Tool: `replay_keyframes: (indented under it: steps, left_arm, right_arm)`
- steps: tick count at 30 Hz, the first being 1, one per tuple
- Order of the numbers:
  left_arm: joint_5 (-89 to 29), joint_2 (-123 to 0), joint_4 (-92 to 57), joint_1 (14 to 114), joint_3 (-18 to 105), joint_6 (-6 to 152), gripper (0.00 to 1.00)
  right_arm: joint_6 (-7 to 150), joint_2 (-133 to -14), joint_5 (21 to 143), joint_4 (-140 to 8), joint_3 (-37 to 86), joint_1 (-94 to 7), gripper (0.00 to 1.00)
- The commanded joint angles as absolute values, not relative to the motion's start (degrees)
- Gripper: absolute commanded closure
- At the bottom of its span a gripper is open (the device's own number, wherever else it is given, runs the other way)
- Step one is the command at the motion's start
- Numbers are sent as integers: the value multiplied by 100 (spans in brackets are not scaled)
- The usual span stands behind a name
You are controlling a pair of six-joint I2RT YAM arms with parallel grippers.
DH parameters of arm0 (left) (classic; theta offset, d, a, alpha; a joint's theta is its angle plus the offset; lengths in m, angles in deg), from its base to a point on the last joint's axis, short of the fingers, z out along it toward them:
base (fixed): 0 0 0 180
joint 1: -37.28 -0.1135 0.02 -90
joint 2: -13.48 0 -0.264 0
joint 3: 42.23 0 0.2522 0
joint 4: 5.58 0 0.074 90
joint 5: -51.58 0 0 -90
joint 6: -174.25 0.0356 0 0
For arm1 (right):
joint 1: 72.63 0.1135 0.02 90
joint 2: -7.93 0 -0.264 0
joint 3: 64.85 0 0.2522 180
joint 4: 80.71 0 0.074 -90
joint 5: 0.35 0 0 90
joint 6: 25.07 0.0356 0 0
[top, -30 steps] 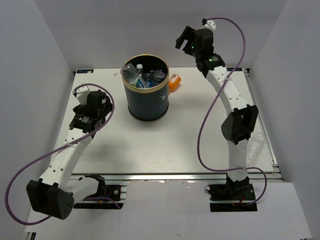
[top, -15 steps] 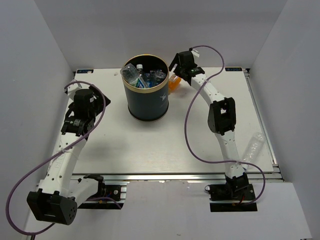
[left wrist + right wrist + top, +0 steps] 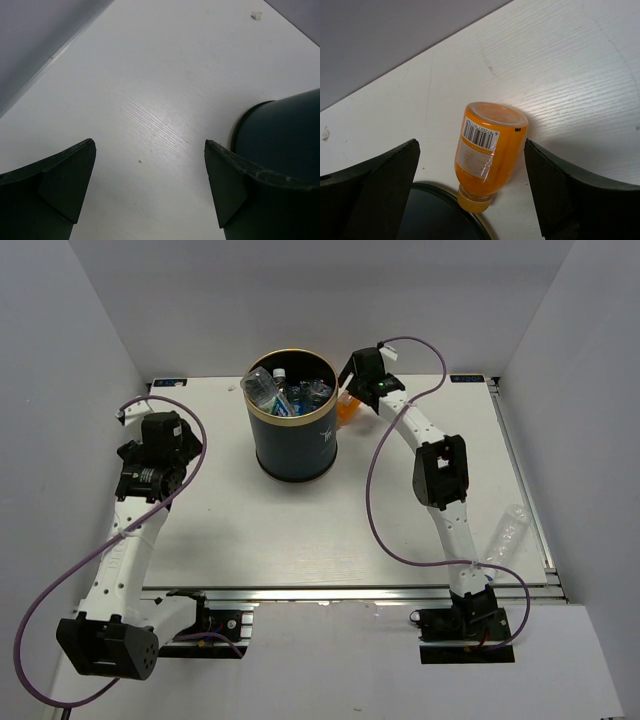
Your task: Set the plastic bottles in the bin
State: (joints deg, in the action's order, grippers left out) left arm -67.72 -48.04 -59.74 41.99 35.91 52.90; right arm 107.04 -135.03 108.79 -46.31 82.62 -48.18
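The navy bin (image 3: 293, 448) with a gold rim stands at the back middle and holds several clear bottles (image 3: 283, 392) with blue labels. The small orange bottle (image 3: 347, 408) lies on the table with its cap against the bin's right side. My right gripper (image 3: 354, 377) is open and low over it; in the right wrist view the orange bottle (image 3: 490, 150) lies between the spread fingers of the gripper (image 3: 471, 147), touching neither, next to the bin (image 3: 435, 215). My left gripper (image 3: 160, 435) is open and empty at the left; its wrist view (image 3: 150, 145) shows bare table and the bin's wall (image 3: 285, 130).
Another clear bottle (image 3: 505, 530) lies near the table's right edge, beside the right arm. White walls enclose the table at the back and both sides. A small white scrap (image 3: 256, 16) lies on the table far from the left gripper.
My right arm has come down from high above the table and now straddles the orange bottle. My left arm has drawn back toward the left wall. The clear bottle at the right edge came further into view.
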Motion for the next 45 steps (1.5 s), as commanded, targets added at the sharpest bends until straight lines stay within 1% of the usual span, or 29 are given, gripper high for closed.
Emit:
replay_keyframes:
  steps: [1,5,8,10,11,12,14,15,18,19,21,22,25,31,33,35,38,39,40,43,44,45]
  left_arm:
    - [-7356,-4690,-5951,4176,3850,5551,2]
    - [-7437,-4778,-5855,4150,4035,5665,2]
    - [-7464,-4848,-5758,4150,4202,5797,2]
    - [-6869,-4892,-5661,4150,4246,5885,2]
    - [-6866,-4901,-5652,4150,4255,5833,2]
    - [-6500,-4901,-5652,4150,4272,5658,2]
    - [-6033,-4893,-5573,4149,4273,5473,2]
    - [-5648,-4884,-5564,4150,4264,5263,2]
    - [-5013,-4875,-5503,4176,4150,4894,2]
    - [-4611,-4840,-5485,4193,4097,4788,2]
    - [-4301,-4814,-5432,4272,3965,4490,2]
    - [-4151,-4796,-5415,4299,3930,4409,2]
    - [-4281,-4726,-5406,4474,3842,4321,2]
    - [-4264,-4699,-5379,4554,3727,4347,2]
    - [-4308,-4699,-5414,4554,3745,4347,2]
    - [-4474,-4699,-5511,4571,3789,4417,2]
    - [-5255,-4664,-5756,4571,3772,4786,2]
    - [-5579,-4664,-5870,4554,3780,4795,2]
    - [-5643,-4647,-5898,4563,3763,4821,2]
    - [-5529,-4576,-5714,4563,3657,4892,2]
    - [-5521,-4576,-5705,4554,3614,4866,2]
    - [-5608,-4585,-5713,4563,3639,4840,2]
  right_arm:
    - [10887,-13717,10978,-4524,8224,-4723,11]
    - [10940,-13937,10837,-4551,8285,-4679,11]
    - [11037,-14034,10907,-4384,8303,-4688,14]
    - [11011,-13991,11038,-4409,8206,-4688,20]
    - [10984,-13956,11083,-4427,8189,-4697,24]
    - [10941,-13860,11127,-4453,8162,-4697,34]
    - [10748,-13701,11232,-4655,8092,-4723,46]
    - [10651,-13492,11276,-4752,8040,-4740,59]
    - [10115,-13009,11443,-5164,7960,-4819,73]
    - [9957,-12876,11426,-5279,7925,-4889,74]
    - [9563,-12473,11408,-5525,7916,-4969,78]
    - [9404,-12313,11365,-5630,7899,-5039,78]
    - [8745,-11637,11032,-6166,7618,-5057,79]
    - [7963,-10467,9302,-6896,6792,-4820,79]
    - [7786,-10221,8388,-7002,6564,-4715,79]
    - [7417,-10150,7703,-6985,6554,-4487,78]
    - [6864,-10193,7480,-6704,6738,-4065,75]
    - [6801,-10246,7480,-6521,6782,-3925,72]
    - [6783,-10272,7497,-6450,6774,-3871,70]
    - [6818,-10387,7708,-6361,6756,-3748,64]
    - [6809,-10491,7734,-6239,6799,-3730,50]
    - [6801,-10545,7726,-6134,6878,-3695,40]
